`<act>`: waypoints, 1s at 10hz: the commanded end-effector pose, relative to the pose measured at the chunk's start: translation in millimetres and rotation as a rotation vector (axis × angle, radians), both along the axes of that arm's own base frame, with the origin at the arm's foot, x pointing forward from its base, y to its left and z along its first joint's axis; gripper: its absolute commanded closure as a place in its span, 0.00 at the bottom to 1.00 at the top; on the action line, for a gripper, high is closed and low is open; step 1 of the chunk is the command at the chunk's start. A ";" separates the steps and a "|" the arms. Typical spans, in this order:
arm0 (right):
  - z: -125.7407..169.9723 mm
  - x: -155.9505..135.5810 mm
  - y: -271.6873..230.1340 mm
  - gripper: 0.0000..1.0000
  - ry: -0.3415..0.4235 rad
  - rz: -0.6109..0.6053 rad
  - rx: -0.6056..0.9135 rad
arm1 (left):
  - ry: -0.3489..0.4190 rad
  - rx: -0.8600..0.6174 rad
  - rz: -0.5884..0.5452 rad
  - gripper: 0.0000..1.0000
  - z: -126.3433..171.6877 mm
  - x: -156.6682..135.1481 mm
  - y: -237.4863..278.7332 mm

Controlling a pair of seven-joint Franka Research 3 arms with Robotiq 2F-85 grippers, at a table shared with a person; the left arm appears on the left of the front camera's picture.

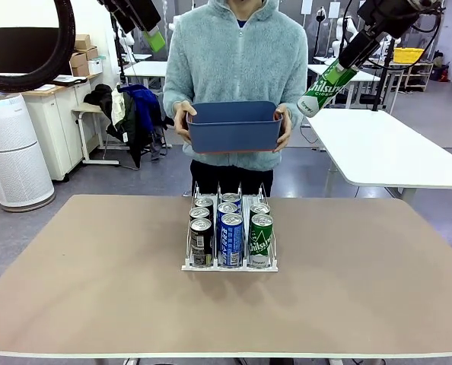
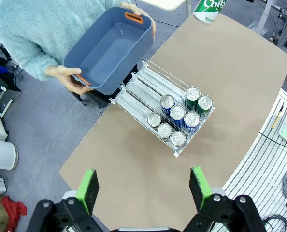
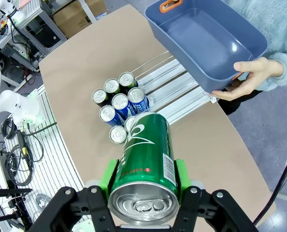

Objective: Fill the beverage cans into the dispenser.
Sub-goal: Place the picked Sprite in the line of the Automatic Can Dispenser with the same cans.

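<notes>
The white-and-clear dispenser (image 1: pixel 230 262) stands mid-table, its rails (image 2: pixel 143 84) reaching toward the person. Its lanes (image 3: pixel 175 92) hold several cans at the robot-side end: black ones (image 1: pixel 201 237) on the left, blue ones (image 1: pixel 230 236) in the middle, green ones (image 1: pixel 260 236) on the right. High at the top right, my right gripper (image 1: pixel 349 62) is shut on a tilted green can (image 1: pixel 323 87). That can (image 3: pixel 146 164) sits between the green pads (image 3: pixel 179 173) above the rack. My left gripper (image 2: pixel 144 188) hangs open and empty high over the table (image 1: pixel 151 34).
At the far edge, a person holds a dark blue empty bin (image 1: pixel 233 125) in both hands (image 2: pixel 68 77), just above the rack's far end (image 3: pixel 206 38). Bare tabletop (image 1: pixel 97 266) lies on both sides of the dispenser. A white table (image 1: pixel 393 148) stands behind on the right.
</notes>
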State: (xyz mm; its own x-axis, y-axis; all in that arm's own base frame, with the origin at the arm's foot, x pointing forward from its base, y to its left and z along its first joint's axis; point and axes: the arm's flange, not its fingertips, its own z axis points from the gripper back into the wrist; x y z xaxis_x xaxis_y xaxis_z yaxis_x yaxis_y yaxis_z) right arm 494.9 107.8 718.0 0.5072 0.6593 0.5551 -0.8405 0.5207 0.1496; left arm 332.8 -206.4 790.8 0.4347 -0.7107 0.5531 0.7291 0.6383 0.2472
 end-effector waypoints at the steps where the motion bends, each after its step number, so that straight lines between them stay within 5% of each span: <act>1: 2.2 -0.1 -0.2 1.00 -0.015 -0.006 -0.012 | -0.003 -0.003 0.004 0.00 -0.9 -0.5 1.5; 10: 2.2 -0.1 -0.2 1.00 -0.015 -0.006 -0.012 | -0.003 -0.003 0.004 0.00 -0.9 -0.5 1.5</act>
